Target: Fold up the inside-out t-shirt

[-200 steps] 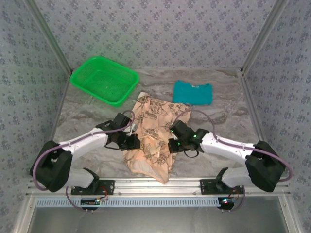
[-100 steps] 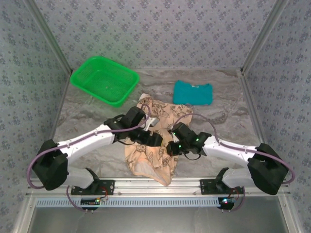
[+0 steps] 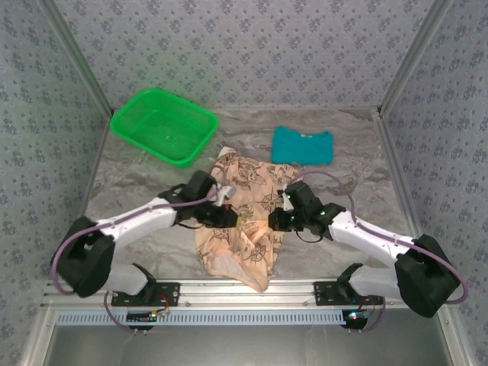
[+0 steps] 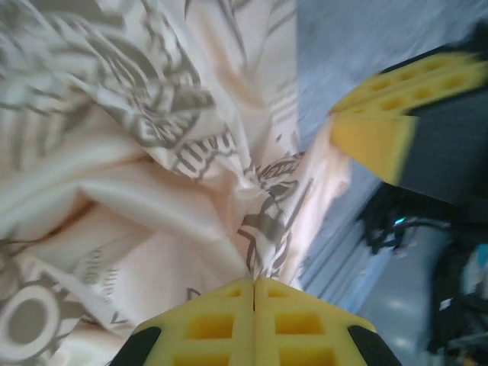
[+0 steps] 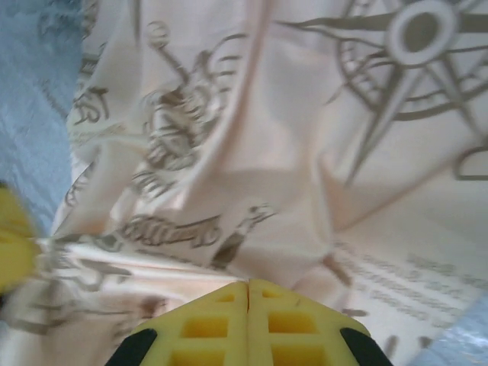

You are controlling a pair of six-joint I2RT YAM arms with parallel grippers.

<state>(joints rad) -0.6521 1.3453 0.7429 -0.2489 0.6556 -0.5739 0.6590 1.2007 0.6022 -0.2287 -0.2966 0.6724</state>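
The peach t-shirt point(image 3: 244, 248) with brown compass prints lies rumpled at the table's middle, running from near the basket down to the front rail. My left gripper point(image 3: 231, 219) is over its left-middle part, shut on a fold of the cloth point(image 4: 263, 229). My right gripper point(image 3: 274, 221) faces it from the right, shut on the shirt's cloth point(image 5: 252, 229). In the left wrist view the left gripper point(image 4: 254, 284) pinches a thin ridge of cloth, and the right gripper's yellow fingers point(image 4: 381, 126) show beyond. In the right wrist view the right gripper point(image 5: 248, 284) has cloth between its pads.
A green basket point(image 3: 202, 141) stands at the back left. A folded teal garment point(image 3: 303, 145) lies at the back, right of centre. The marbled table point(image 3: 137, 183) is bare left of the shirt. A metal rail point(image 3: 244, 293) runs along the front edge.
The left gripper reached right over the shirt, then drew back slightly left. The right gripper moved up and slightly toward the back. The shirt's upper part lies much as before.
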